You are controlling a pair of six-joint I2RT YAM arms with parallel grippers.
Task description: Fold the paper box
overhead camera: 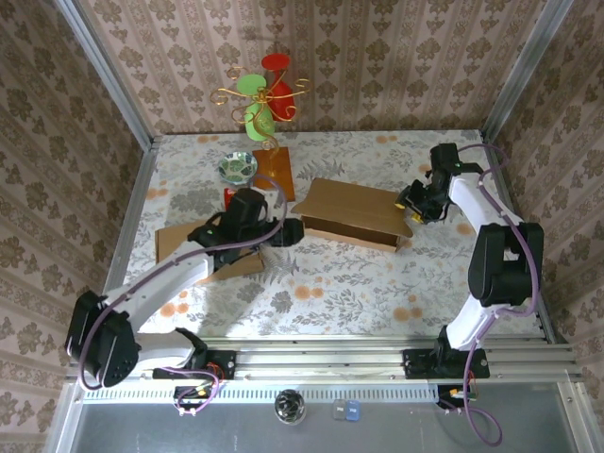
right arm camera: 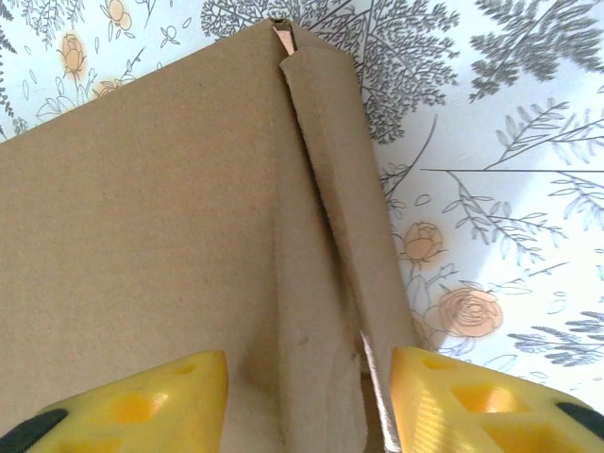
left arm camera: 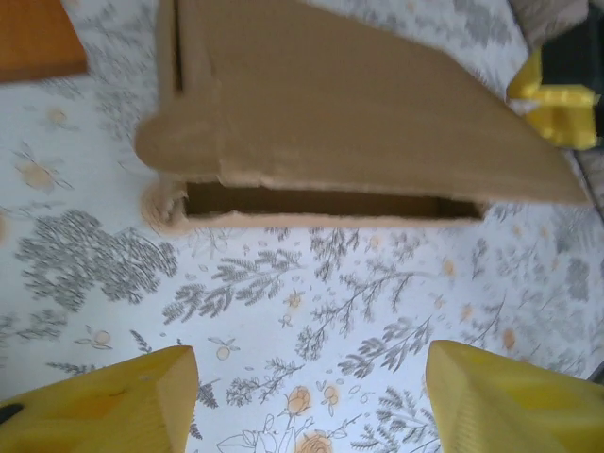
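Observation:
The brown paper box (overhead camera: 354,212) lies in the middle of the table with its lid down and a dark slot along its near side (left arm camera: 330,203). My left gripper (overhead camera: 293,231) hovers just off the box's left end. It is open, its yellow fingers (left arm camera: 104,406) wide apart over bare tablecloth, and the box (left arm camera: 349,132) sits ahead of them. My right gripper (overhead camera: 411,209) is at the box's right end. It is open, its fingers (right arm camera: 491,406) standing on either side of the folded end flap (right arm camera: 330,217) with gaps showing.
A flat cardboard sheet (overhead camera: 175,245) lies under my left arm. An orange board (overhead camera: 276,170), a small bowl (overhead camera: 237,167) and a wire ornament stand (overhead camera: 267,94) are at the back. Patterned walls enclose the table; open tablecloth (overhead camera: 359,283) lies in front of the box.

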